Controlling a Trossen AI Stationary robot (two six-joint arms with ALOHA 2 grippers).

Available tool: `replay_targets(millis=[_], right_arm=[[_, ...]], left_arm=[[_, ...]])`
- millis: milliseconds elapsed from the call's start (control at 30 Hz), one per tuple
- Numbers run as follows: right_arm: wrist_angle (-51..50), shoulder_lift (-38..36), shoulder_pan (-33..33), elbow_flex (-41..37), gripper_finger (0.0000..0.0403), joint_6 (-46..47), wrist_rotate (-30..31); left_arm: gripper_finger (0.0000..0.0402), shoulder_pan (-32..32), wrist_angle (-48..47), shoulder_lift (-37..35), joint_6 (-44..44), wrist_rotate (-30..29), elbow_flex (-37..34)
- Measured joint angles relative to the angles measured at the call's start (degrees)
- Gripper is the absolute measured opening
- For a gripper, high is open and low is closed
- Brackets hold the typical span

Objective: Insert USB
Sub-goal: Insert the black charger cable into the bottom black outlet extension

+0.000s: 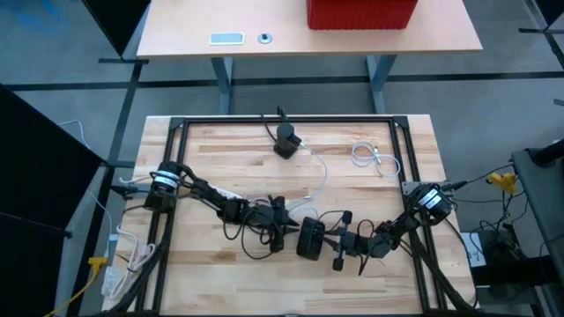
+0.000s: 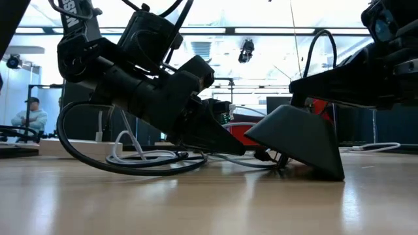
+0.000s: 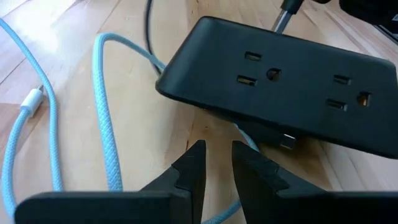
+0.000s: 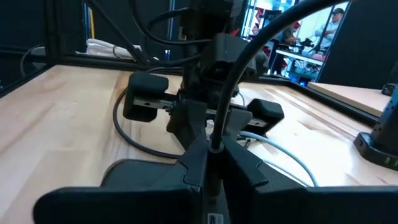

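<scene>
High view: strip (image 1: pixel 310 238) lay between both grippers; left gripper (image 1: pixel 280 222) beside it.
Left wrist: jaws narrow, empty; USB plug (image 3: pixel 286 140) under strip's edge.
Right wrist: right gripper (image 4: pixel 211 160) clamped strip's cord (image 4: pixel 233 65).
Risk: plug could miss, since strip hides it.

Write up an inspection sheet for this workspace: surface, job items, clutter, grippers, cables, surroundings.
Surface: light wooden table inside a black frame.
Job's things: black power strip near the front centre, tilted, outlets facing the left wrist camera; a USB plug shows just below its edge.
Clutter: small black device at the back; coiled white cable at back right.
Grippers: left gripper slightly open, empty, just short of the strip; right gripper shut on black cable.
Cables: light blue braided cable looping beside the strip.
Surroundings: second table with red bin; people in the room behind.
</scene>
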Motion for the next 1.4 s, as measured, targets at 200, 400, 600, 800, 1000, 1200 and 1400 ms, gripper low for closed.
replay_targets(millis=[200,400,600,800,1000,1200,1400], right_arm=[[0.10,0.00,-1.29,0.29,0.0019,-0.44,-1.41],[0.12,0.00,-1.44,0.31,0.0019,-0.06,-1.98],[-0.12,0.00,-1.61,0.31,0.0019,-0.02,-3.65],[-1.43,-0.04,-2.35,0.09,0.0019,3.15,-7.33],[-1.99,-0.06,-2.43,-0.09,0.0019,3.44,-8.00],[-3.08,-0.05,-2.70,-0.79,0.0019,4.43,-10.05],[-3.16,-0.04,-3.94,-1.23,0.0019,6.19,-13.12]], left_arm=[[0.0066,-0.51,2.06,0.00,2.71,-0.25,0.00],[0.0066,-1.16,3.36,0.11,4.75,1.46,-0.04],[0.0066,-1.18,2.27,0.19,5.52,1.82,-0.02],[0.0066,-1.17,2.33,1.83,5.65,1.82,1.07],[0.0066,-1.18,2.06,4.28,5.60,1.82,3.51],[0.0066,-1.16,0.95,4.45,5.53,1.82,3.94],[0.0066,-1.16,0.62,3.89,5.52,1.88,3.98]])
